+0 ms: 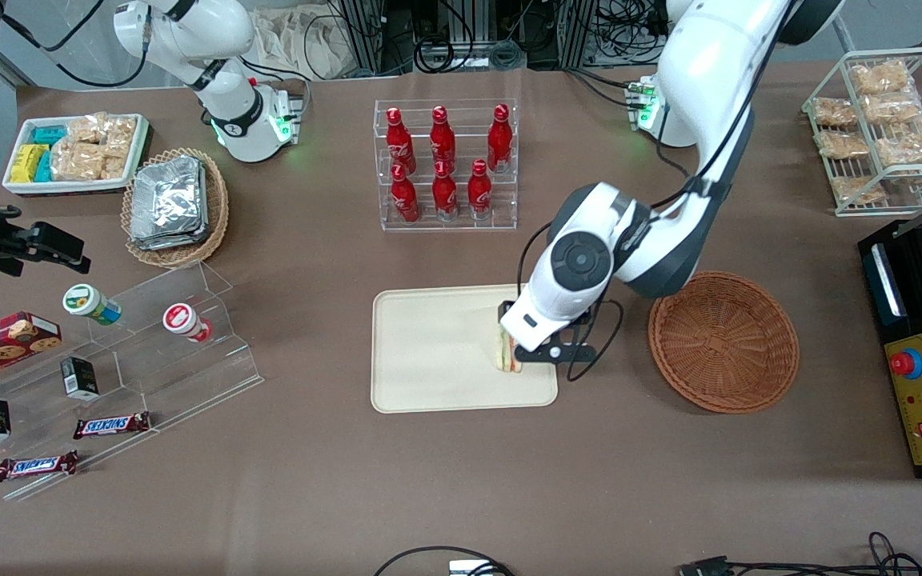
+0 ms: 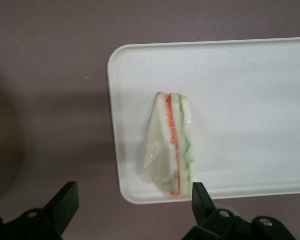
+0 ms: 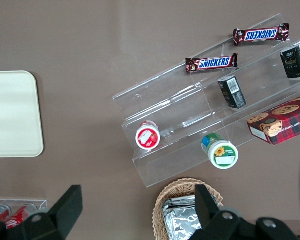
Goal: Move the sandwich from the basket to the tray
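Clear-wrapped sandwich [image 2: 169, 146] on tray [image 2: 250, 80]: I judge soft, slippery; grasp bread faces lightly. Gripper [image 2: 131, 206] above, spread wide, empty.

Brown table [image 1: 461, 496] carries: cream tray [image 1: 429, 352] at centre; reddish-brown basket [image 1: 723, 341] beside it, toward working arm's end; clear rack of red bottles [image 1: 445, 164] farther from front camera; stepped acrylic stand [image 1: 149, 360], tan wicker basket of foil packs [image 1: 175, 206], white snack tray [image 1: 75, 154] toward parked arm's end. Gripper [image 1: 509, 340] hovers over tray edge, fingers spread.
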Robot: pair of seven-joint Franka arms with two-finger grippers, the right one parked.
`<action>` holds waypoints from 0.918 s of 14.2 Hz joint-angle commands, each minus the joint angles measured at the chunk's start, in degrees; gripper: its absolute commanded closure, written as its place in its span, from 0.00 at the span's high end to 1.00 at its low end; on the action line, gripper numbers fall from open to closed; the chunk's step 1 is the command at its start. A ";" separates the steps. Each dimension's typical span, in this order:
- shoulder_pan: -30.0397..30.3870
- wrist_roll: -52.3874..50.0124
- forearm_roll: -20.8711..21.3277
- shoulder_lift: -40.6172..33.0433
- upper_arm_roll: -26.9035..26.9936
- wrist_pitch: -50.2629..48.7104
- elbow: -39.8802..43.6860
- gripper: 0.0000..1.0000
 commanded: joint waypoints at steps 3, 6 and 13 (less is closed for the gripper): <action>2.34 -1.14 0.11 -21.02 -0.01 -0.01 -20.78 1.00; 7.08 1.92 0.11 -25.08 -0.01 -5.37 -19.92 1.00; 25.44 20.12 -0.07 -27.12 -0.01 -16.25 -11.68 1.00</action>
